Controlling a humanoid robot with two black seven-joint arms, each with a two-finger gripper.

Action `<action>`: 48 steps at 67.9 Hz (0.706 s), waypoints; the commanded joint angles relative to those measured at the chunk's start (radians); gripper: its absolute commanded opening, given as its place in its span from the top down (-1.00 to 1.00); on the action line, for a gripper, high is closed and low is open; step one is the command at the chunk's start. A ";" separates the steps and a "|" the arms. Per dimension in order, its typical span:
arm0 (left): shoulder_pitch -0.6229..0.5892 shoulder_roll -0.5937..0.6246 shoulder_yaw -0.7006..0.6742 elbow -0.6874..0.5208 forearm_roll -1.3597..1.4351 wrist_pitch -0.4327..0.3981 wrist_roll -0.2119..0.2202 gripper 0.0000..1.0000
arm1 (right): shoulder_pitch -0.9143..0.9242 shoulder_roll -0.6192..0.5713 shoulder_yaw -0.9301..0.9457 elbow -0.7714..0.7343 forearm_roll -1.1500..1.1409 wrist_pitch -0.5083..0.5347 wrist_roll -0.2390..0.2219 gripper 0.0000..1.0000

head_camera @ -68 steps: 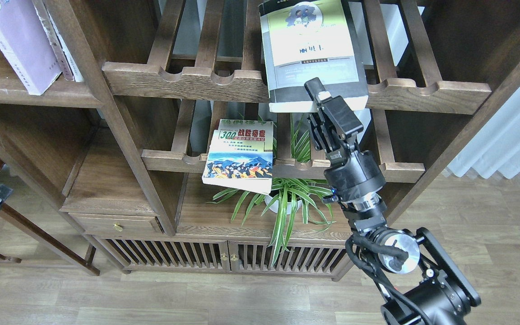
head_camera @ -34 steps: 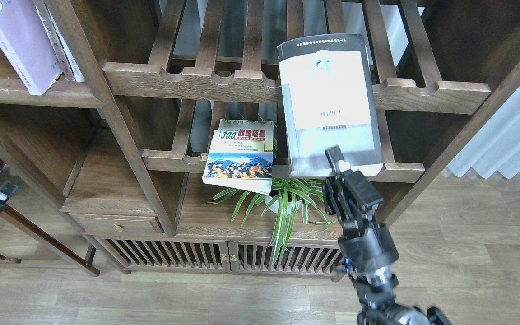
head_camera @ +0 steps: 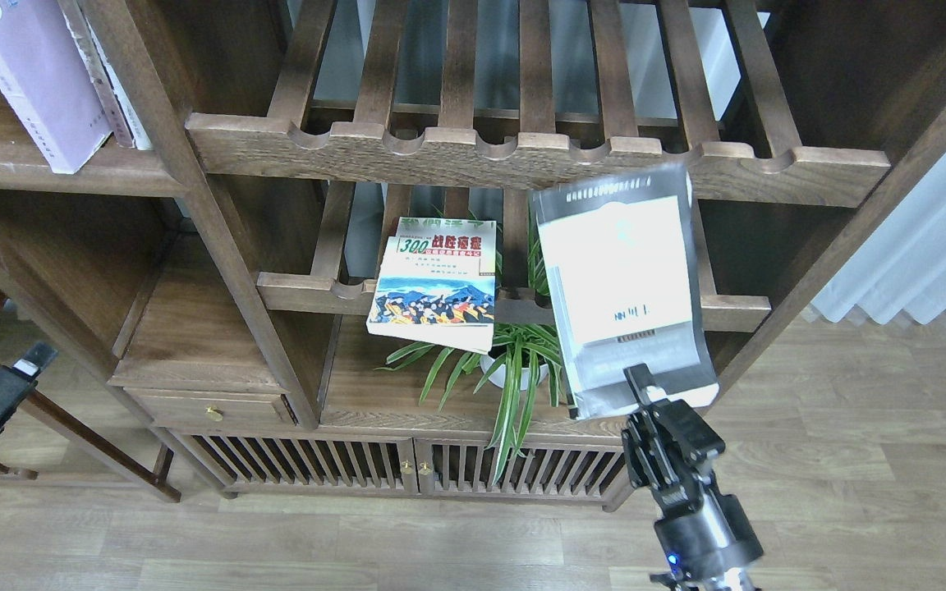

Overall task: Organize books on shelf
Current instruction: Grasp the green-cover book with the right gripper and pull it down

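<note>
Upper left, on the solid dark-brown shelf (head_camera: pixel 21 168): one pale lavender book (head_camera: pixel 29 78) leaning to the left, with two thinner books (head_camera: pixel 116 98) pressed against its right side — spines too small to read.

Centre, lower slatted rack (head_camera: pixel 309 289) with notched front rail: one colourful book marked "300" (head_camera: pixel 436 283), blue mountain picture on its cover, lying flat with its near edge hanging past the rail.

Upper slatted rack (head_camera: pixel 456 156): bare slats, pale wall showing between them.

Right of centre, in front of the racks: thick white-and-grey book (head_camera: pixel 621 295), black edges, cover washed out by glare, tilted with its top away from the camera. It is off every board — held up at its lower edge by the right gripper (head_camera: pixel 645 392), whose fingers are closed on that edge.

Compartment below the lower rack: spider plant (head_camera: pixel 514 361) in a white pot (head_camera: pixel 510 373), leaves spilling over the cabinet's slatted doors (head_camera: pixel 407 469). One small drawer (head_camera: pixel 210 406) with a brass knob to the left.

Far left edge: left gripper (head_camera: pixel 9 382), dark, well apart from the books; whether it is open or closed cannot be told.
</note>
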 commanded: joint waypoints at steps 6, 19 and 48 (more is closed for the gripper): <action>0.006 -0.002 0.003 0.000 0.000 0.000 0.000 -0.82 | -0.044 -0.079 0.001 -0.022 0.056 0.000 -0.001 0.89; 0.008 -0.014 0.023 0.000 0.000 0.000 0.000 -0.82 | -0.052 -0.126 0.002 -0.083 0.113 0.000 -0.001 0.88; 0.002 -0.080 0.247 0.060 -0.011 0.000 -0.007 -0.83 | 0.022 -0.086 -0.136 -0.155 0.090 0.000 -0.012 0.89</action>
